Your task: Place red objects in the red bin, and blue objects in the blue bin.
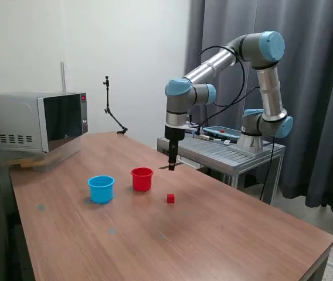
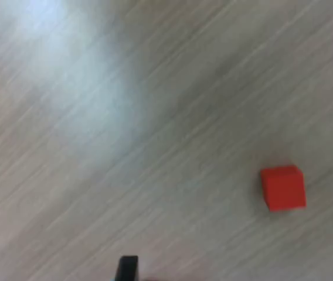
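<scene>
Hovering above the wooden bench (image 1: 225,234), the black two-finger gripper (image 1: 172,167) was seen spread open and empty, a small solid red cube (image 2: 282,187) lying nearby.

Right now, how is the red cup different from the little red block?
The red cup is round and open on top, while the red block is a solid cube with flat sides. The cup is much bigger and taller than the block. The cup stands next to the blue cup; the block sits alone, apart from both. They share the same bright red color and both rest on the table.
</scene>
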`<action>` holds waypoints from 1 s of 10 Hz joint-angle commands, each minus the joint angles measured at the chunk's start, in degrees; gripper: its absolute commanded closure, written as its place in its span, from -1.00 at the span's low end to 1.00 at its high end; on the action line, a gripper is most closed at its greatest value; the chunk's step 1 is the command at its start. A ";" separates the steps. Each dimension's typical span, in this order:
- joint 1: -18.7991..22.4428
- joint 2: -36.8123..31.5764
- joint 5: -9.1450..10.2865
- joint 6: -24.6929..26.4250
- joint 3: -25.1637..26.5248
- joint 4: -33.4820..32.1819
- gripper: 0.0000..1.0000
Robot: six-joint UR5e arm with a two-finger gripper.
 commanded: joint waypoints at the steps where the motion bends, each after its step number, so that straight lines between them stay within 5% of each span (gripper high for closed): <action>1: 0.29 0.33 0.40 -0.03 1.33 -0.08 -1.00; 6: 1.52 2.09 1.36 -7.39 1.08 -0.96 -1.00; 10: 2.66 5.16 4.61 -11.09 0.63 -5.95 -1.00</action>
